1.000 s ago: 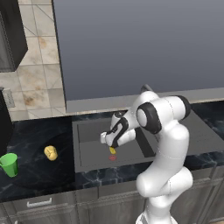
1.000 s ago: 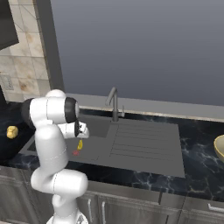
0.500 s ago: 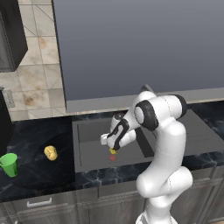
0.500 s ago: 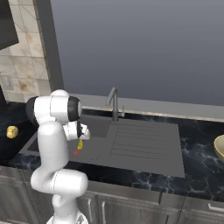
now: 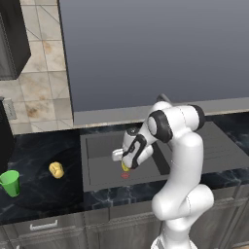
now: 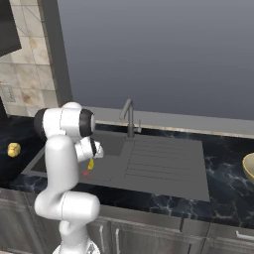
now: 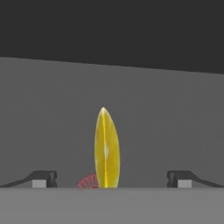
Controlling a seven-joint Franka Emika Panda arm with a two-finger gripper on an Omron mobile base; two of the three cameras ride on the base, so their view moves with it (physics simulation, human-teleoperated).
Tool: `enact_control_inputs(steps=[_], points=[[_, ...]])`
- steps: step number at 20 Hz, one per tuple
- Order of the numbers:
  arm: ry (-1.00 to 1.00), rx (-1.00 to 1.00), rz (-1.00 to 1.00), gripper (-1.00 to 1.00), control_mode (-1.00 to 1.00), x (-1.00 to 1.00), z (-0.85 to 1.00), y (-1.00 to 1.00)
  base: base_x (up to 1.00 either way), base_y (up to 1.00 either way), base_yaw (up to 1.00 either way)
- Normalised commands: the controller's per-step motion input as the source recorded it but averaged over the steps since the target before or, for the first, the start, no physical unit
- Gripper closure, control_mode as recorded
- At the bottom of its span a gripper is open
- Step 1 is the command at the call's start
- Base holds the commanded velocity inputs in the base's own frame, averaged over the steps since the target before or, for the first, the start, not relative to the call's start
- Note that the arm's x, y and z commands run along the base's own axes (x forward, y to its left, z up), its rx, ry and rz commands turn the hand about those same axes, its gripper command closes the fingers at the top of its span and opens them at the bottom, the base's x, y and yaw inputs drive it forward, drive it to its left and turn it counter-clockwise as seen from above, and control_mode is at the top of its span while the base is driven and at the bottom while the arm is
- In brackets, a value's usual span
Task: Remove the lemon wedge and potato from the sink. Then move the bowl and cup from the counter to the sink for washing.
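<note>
The lemon wedge point(image 7: 106, 148) stands on edge on the floor of the dark grey sink point(image 5: 99, 165), next to the red drain point(image 5: 126, 175). My gripper point(image 7: 111, 179) hangs low in the basin, open, one fingertip on each side of the wedge and clear of it. From the base views the gripper point(image 5: 125, 163) sits just above the lemon wedge point(image 5: 125, 168). The potato point(image 5: 56, 169) lies on the black counter left of the sink, and the green cup point(image 5: 10, 183) stands farther left. The tan bowl point(image 6: 249, 166) shows at the counter's far right.
The dark curved faucet point(image 6: 129, 117) rises behind the basin, and the ribbed drainboard point(image 6: 161, 163) lies to its right. A tiled wall and a dark cabinet point(image 5: 12, 44) stand at the left. The counter's front edge runs just below the sink.
The hand has sunk a little lower into the basin toward the lemon wedge. The jaws stay wide and nothing else has moved.
</note>
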Motion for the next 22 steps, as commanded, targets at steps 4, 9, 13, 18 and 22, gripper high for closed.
enact_control_inputs(steps=[4,9,13,18,22], points=[[-0.02,0.0,0.0,-1.0,-1.0,0.08,-0.17,0.03,0.0,0.0,0.0],[0.0,0.0,0.0,-1.0,-1.0,0.05,-0.17,0.04,0.0,0.0,0.0],[0.0,0.0,0.0,-1.0,-1.0,0.06,-0.13,0.01,0.0,0.0,0.0],[0.0,0.0,0.0,-1.0,-1.0,0.07,-0.11,0.0,0.0,0.0,0.0],[0.0,0.0,0.0,-1.0,-1.0,0.08,-0.13,0.0,0.0,0.0,0.0]])
